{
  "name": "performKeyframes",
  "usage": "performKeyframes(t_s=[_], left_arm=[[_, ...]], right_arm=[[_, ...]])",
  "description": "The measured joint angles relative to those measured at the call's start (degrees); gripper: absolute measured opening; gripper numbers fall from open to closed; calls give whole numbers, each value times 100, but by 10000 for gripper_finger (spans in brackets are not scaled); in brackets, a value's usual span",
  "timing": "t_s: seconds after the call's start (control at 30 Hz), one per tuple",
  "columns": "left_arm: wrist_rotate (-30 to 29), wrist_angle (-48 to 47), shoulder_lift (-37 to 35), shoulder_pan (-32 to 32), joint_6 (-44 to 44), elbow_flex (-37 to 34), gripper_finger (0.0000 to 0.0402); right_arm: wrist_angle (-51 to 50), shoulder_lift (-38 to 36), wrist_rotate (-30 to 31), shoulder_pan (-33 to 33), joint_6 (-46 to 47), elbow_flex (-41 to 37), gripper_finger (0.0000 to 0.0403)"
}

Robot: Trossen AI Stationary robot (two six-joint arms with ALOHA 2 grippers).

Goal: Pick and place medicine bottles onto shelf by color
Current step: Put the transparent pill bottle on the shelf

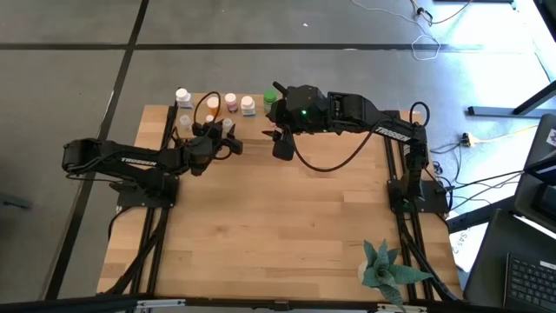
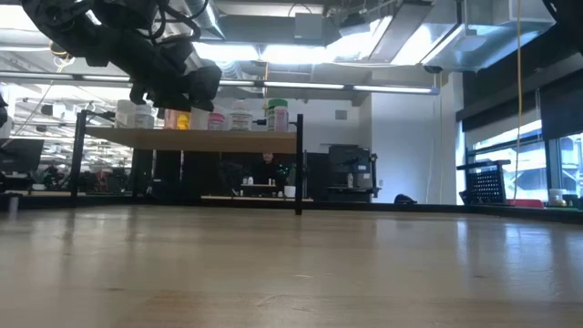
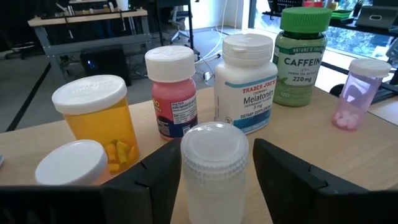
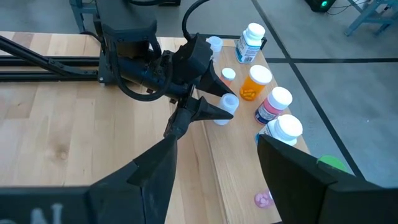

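The left gripper (image 3: 214,180) has a clear bottle (image 3: 214,167) upright between its open fingers, the jaws standing part-way in and not yet pressing on the bottle's sides, and the cap is staying level while the bottle is standing on the shelf (image 3: 311,134). Judging by the sorting job, it is about to be gripped.

Just beyond those jaws a row is standing on the shelf: an orange bottle (image 3: 99,118) with yellow pills lying at its bottom, a pink bottle (image 3: 172,92), a white melatonin bottle (image 3: 246,82) and, farthest along, the green caffeine bottle (image 3: 301,55). Off to the green one's side a pale pink vial (image 3: 356,93) is showing a few pink pills inside. Close by the near finger a white cap (image 3: 71,163) is peeking in; I cannot tell what bottle it is closing. What the clear one contains I cannot make out.

The right gripper (image 4: 214,162) is hovering to the right of the left one with its jaws spread wide and nothing between them, looking down on the same row as if waiting its turn.
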Motion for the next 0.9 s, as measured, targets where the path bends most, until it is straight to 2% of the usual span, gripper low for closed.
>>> performKeyframes(t_s=[0.2,0.9], left_arm=[[2,152,0,2,286,0,191],[7,226,0,0,295,0,191]], right_arm=[[0,0,0,-1,-3,0,226],[0,0,0,0,-7,0,226]])
